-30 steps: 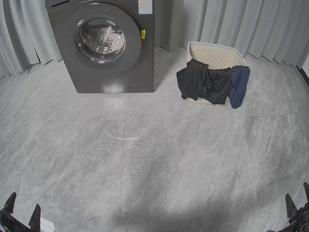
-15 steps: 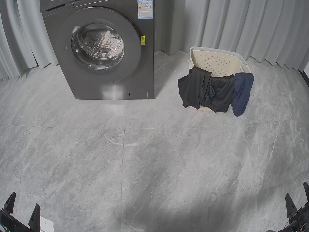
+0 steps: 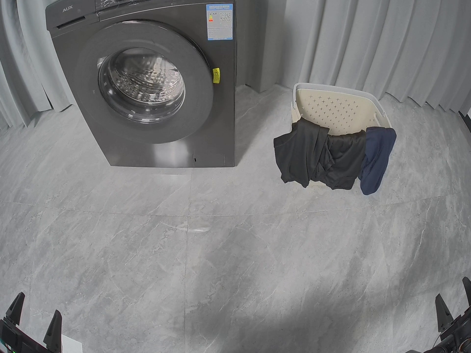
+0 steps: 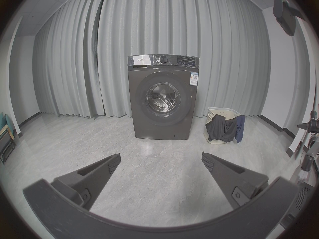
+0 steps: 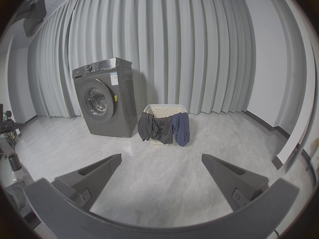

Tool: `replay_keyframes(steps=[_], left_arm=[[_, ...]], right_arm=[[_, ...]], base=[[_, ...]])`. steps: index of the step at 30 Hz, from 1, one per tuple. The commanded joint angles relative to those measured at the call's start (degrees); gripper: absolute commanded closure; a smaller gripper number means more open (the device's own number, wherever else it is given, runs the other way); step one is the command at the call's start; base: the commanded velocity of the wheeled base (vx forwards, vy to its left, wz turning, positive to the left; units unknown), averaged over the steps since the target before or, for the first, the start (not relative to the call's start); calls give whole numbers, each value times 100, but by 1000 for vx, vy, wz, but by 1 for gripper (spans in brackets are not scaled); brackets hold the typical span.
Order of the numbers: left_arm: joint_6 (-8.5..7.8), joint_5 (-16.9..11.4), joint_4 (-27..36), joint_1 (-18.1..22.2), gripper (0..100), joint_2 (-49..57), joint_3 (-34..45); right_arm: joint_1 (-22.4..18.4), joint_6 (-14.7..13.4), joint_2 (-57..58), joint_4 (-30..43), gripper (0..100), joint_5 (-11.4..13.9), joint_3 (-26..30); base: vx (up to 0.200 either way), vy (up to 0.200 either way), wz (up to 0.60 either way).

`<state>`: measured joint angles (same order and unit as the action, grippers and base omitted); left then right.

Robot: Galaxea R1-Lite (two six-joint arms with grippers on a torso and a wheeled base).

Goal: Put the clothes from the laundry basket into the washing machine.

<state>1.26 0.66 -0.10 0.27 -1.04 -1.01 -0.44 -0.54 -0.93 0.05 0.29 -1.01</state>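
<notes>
Noting both end effectors first: the left gripper (image 4: 160,154) has its two dark fingers spread wide with nothing between them, and the right gripper (image 5: 160,155) is likewise spread and empty. In the head view the left gripper (image 3: 37,306) and right gripper (image 3: 452,290) sit low at the near corners, above the grey marble-look tiled floor (image 3: 221,270). Ahead of them, well apart from both and nearer the right gripper's side, the cream perforated plastic laundry basket (image 3: 338,106) stands on the floor. A black garment (image 3: 314,155) is draped over its near rim and hangs down the front wall. A navy blue garment (image 3: 377,160) hangs over the same rim, touching the black one on its right. Left of the basket, near but apart, stands the dark grey front-loading washing machine (image 3: 147,74); its round glass door (image 3: 141,85) appears shut. Pale grey pleated curtains (image 3: 368,35) hang behind the machine and basket.
</notes>
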Motion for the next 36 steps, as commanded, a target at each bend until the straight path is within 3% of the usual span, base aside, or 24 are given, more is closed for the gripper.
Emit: replay_keyframes(steps=[1, 5, 20, 36], left_arm=[[6, 4, 1, 0, 0, 77, 101], [-3, -4, 1, 0, 0, 77, 101], [-3, 4, 1, 0, 0, 77, 101], [6, 4, 1, 0, 0, 77, 101]], right_arm=[[0, 1, 22, -5, 0, 6, 101], [0, 1, 22, 4, 0, 6, 101], [0, 1, 22, -5, 0, 6, 101], [0, 1, 22, -5, 0, 6, 101]], base=[[0, 0, 0], [0, 0, 0], [0, -200, 0], [13, 0, -112]])
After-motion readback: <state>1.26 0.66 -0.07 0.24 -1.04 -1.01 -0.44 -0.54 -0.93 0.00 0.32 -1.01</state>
